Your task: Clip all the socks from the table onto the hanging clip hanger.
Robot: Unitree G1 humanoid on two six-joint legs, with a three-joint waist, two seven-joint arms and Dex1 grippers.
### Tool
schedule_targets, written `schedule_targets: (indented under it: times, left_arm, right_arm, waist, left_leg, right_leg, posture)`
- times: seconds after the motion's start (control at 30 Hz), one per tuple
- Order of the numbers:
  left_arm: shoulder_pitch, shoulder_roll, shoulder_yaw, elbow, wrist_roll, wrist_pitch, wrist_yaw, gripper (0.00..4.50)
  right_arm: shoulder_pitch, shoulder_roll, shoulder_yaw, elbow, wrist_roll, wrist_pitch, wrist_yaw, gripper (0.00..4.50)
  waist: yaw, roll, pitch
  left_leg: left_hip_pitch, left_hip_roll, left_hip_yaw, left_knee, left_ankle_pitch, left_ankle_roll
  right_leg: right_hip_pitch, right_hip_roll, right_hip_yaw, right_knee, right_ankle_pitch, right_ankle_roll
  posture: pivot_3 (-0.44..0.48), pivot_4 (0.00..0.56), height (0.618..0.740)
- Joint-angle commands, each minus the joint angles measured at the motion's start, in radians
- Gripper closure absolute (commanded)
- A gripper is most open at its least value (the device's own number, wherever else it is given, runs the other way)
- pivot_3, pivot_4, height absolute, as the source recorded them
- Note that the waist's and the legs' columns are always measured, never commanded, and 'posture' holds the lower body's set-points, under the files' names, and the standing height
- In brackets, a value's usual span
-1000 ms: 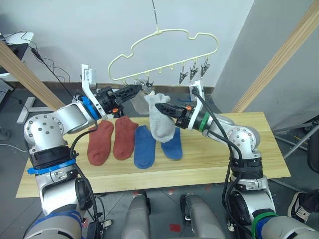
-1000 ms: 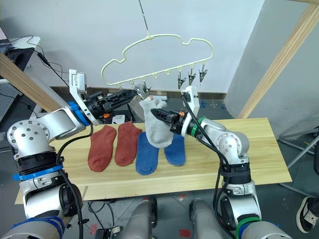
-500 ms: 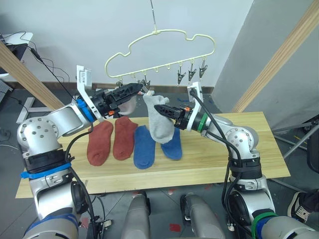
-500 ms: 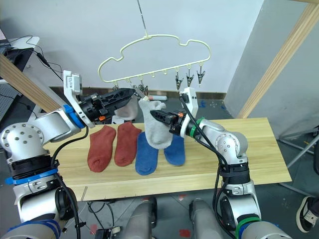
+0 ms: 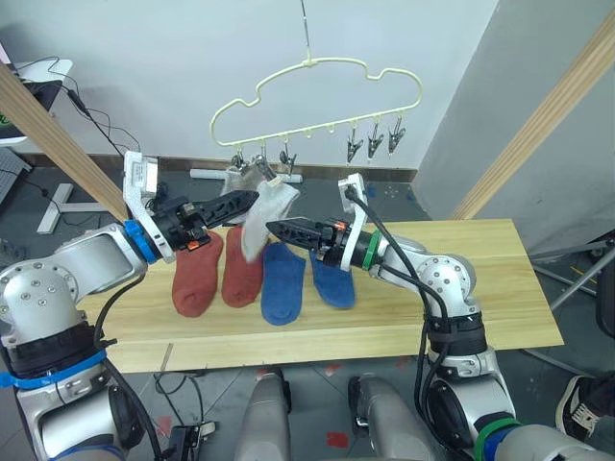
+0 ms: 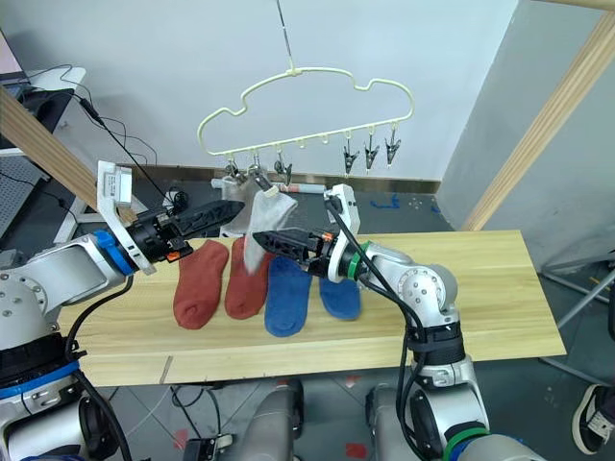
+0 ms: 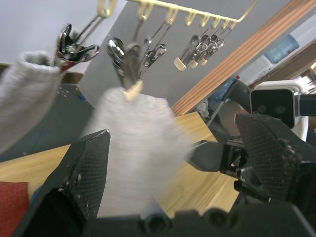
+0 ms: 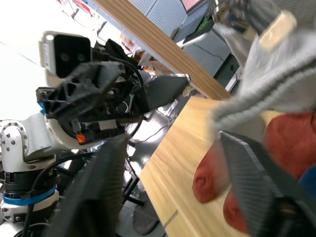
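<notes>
- Now two grey socks hang from the hanger: one grey sock on a clip at its left end, and a second grey sock on a clip next to it.
- Left gripper sits just left of the second grey sock, fingers spread, nothing between them; in the left wrist view its two fingers stand wide apart with that sock hanging between them and beyond.
- Right gripper points leftward, its tips just under and right of the same sock, fingers spread too and empty; in the right wrist view the sock hangs past its fingers.
- Both grippers' tips are near each other, the sock between them.
- Below the grippers, on the table, lie four socks side by side: two red socks under the left gripper, and two blue socks under the right one.
- Three free clips hang at the hanger's right end, above the right arm.
</notes>
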Motion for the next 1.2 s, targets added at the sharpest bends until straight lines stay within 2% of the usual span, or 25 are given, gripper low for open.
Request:
schedule_targets:
  times: [0.03,0.27,0.47,0.57,0.77,0.97,1.2]
  left_arm:
    - [0.026,0.017,-0.003,-0.070,-0.007,-0.037,-0.001,0.00]
    - [0.061,0.022,-0.121,-0.148,0.179,-0.193,-0.018,0.00]
    - [0.069,-0.046,-0.295,-0.180,0.484,-0.465,0.021,0.00]
    - [0.057,-0.118,-0.337,-0.160,0.572,-0.585,0.031,0.63]
    - [0.043,-0.197,-0.443,-0.086,0.779,-0.801,0.024,2.46]
    - [-0.008,-0.298,-0.519,0.098,0.990,-1.106,0.040,2.46]
    - [-0.066,-0.377,-0.497,0.274,1.056,-1.264,0.058,2.46]
  right_arm:
    - [0.035,-0.052,-0.004,-0.055,0.005,0.009,0.019,0.02]
    - [0.090,-0.207,-0.008,-0.164,-0.018,-0.027,0.051,0.02]
    - [0.119,-0.332,0.006,-0.315,-0.065,-0.096,0.081,0.02]
    - [0.136,-0.362,0.007,-0.377,-0.093,-0.140,0.075,0.00]
    - [0.152,-0.354,-0.005,-0.419,-0.138,-0.214,0.030,0.00]
    - [0.111,-0.315,-0.016,-0.430,-0.149,-0.271,-0.020,0.00]
    - [0.097,-0.326,-0.025,-0.461,-0.109,-0.248,-0.013,0.00]
  waist:
    - [0.000,0.000,0.000]
    - [-0.001,0.000,0.000]
    - [0.000,0.000,0.000]
    - [0.001,0.000,0.000]
    - [-0.004,0.000,0.000]
    - [-0.003,0.000,0.000]
    - [-0.006,0.000,0.000]
  left_leg:
    - [0.000,0.000,0.000,0.000,0.000,0.000]
    - [0.000,0.000,0.000,0.000,0.000,0.000]
    - [-0.001,0.000,0.001,-0.001,0.000,0.000]
    - [-0.002,0.000,0.001,-0.001,0.000,0.000]
    - [-0.003,0.000,0.001,-0.001,0.000,0.000]
    - [-0.005,-0.001,0.000,0.001,0.000,0.000]
    - [-0.006,-0.001,0.000,0.002,0.000,0.001]
  right_leg:
    - [0.000,0.000,0.000,0.000,0.000,0.000]
    - [0.000,0.000,0.000,-0.001,-0.001,0.001]
    - [0.000,0.001,0.001,-0.003,-0.001,0.001]
    - [0.000,0.001,0.001,-0.005,0.000,0.001]
    - [0.000,0.001,0.001,-0.007,0.000,0.000]
    - [0.000,0.001,0.000,-0.007,0.001,0.001]
    - [0.000,0.001,-0.001,-0.007,0.002,0.002]
  posture:
    - [0.060,0.277,0.740]
    - [0.049,0.274,0.740]
    - [0.029,0.267,0.740]
    - [0.018,0.264,0.740]
    - [-0.008,0.258,0.740]
    - [-0.028,0.253,0.740]
    - [-0.054,0.254,0.740]
